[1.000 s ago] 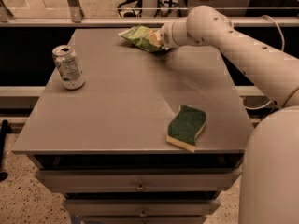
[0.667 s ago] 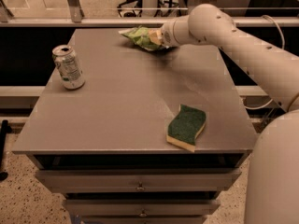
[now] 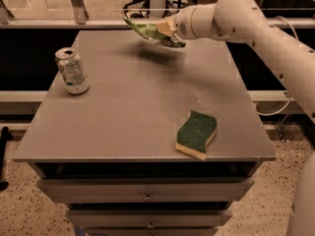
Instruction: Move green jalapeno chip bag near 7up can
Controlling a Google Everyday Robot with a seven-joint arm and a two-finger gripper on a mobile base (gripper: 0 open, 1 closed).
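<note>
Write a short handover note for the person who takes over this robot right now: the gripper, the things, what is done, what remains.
The gripper is over the far edge of the table, shut on the chip bag; the bag hangs above the top, its shadow beneath.
The can stands upright near the left edge.
The sponge lies front right; it is not part of the job.
Done: bag grasped and lifted.
Left: carry the bag left and forward, set it beside the can, release.

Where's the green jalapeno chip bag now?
Camera view, top centre: green jalapeno chip bag held in the gripper over the far table edge, far from the 7up can.
</note>
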